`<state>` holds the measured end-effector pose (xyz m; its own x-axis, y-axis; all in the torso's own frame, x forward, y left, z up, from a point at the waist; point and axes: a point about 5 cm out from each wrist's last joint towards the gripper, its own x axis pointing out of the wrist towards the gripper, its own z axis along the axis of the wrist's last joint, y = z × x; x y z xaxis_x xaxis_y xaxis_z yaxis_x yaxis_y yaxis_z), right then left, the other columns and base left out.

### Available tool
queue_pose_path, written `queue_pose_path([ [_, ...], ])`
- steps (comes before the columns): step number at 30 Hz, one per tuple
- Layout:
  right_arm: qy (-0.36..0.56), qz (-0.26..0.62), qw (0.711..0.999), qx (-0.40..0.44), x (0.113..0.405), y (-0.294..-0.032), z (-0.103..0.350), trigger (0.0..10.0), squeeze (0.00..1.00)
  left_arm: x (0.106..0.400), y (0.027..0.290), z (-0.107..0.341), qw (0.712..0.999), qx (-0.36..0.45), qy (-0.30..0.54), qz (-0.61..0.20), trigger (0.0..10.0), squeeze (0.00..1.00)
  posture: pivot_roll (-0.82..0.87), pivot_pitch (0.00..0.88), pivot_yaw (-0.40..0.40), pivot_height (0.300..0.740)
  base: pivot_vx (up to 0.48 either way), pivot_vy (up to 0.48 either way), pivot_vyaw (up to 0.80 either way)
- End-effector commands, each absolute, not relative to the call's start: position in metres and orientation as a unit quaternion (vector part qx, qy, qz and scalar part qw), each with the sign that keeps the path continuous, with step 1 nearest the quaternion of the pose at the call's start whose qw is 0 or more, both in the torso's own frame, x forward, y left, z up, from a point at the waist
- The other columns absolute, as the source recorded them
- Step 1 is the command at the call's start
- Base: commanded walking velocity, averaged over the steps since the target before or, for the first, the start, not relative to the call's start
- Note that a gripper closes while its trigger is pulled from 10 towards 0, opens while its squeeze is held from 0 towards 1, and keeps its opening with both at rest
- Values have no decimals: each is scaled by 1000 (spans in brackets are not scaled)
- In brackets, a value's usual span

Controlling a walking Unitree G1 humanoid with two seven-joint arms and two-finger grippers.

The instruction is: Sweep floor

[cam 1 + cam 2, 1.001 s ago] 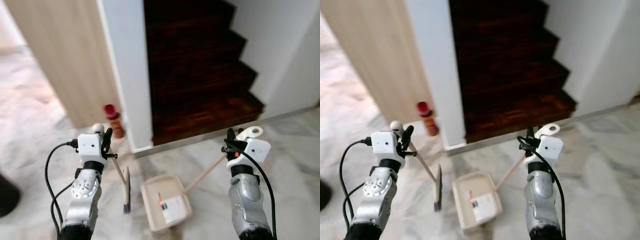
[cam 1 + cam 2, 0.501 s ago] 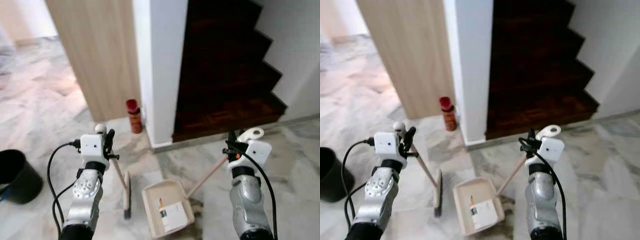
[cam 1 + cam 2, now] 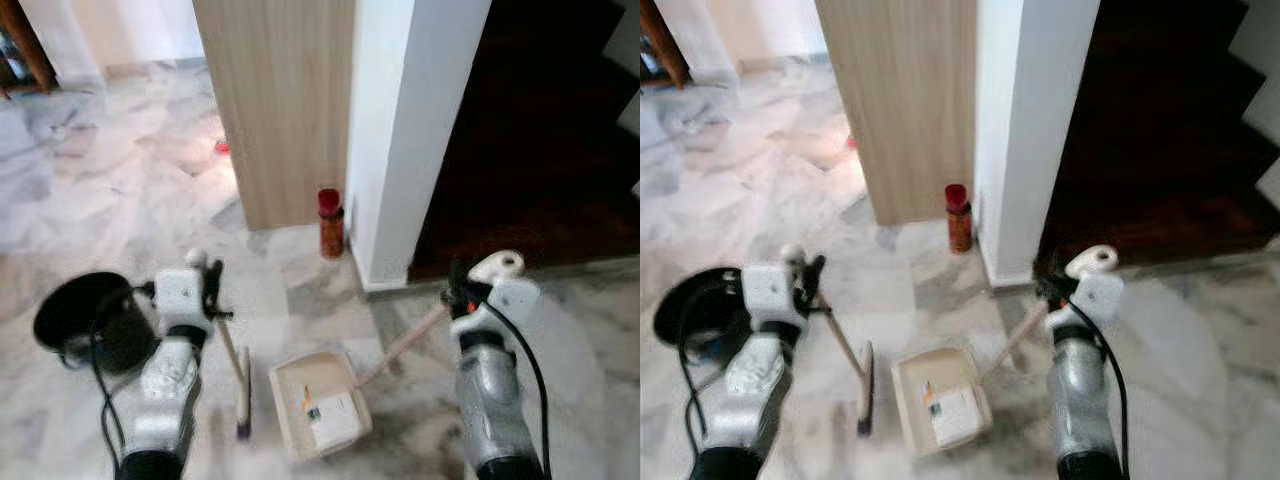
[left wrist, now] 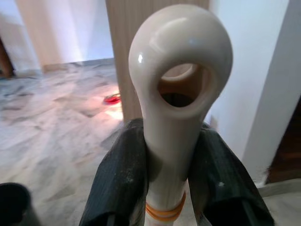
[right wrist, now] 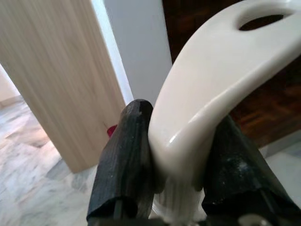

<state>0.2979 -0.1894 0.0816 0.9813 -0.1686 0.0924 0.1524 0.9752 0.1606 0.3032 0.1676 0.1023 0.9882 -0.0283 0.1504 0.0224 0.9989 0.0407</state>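
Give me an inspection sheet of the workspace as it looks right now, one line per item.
Surface: grey-white marbled tile floor, glossy.
Job's things: cream long-handled broom, head on the floor; cream long-handled dustpan, tray flat on the floor, printed label inside.
Clutter: red-capped spray can standing by the white pillar; black round bin on the floor; small red item farther off.
Grippers: left pincer shut on the broom's looped handle end; right pincer shut on the dustpan's handle end.
Cables: black cable loops along the left arm; another along the right.
Surroundings: light wood panel; dark wooden stairs.
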Motion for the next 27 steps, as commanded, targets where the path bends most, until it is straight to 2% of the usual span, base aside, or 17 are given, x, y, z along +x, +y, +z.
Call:
queue_pose_path([
  [1, -77, -76, 991, 74, 302, -187, 92, 10000, 0, 305, 171, 115, 994, 19, -104, -10, 10000, 0, -71, 29, 9, 740, 0, 322, 0],
  [11, -78, -76, 992, 71, 302, -188, 93, 10000, 0, 305, 170, 115, 994, 20, -104, -11, 10000, 0, -70, 34, 8, 740, 0, 322, 0],
  [19, -81, -75, 991, 70, 302, -187, 94, 10000, 0, 305, 169, 115, 994, 20, -104, -13, 10000, 0, -72, 35, 8, 740, 0, 322, 611],
  [27, -80, -77, 991, 76, 302, -188, 93, 10000, 0, 305, 169, 115, 994, 19, -104, -14, 10000, 0, -71, 33, 9, 740, 0, 320, 0],
])
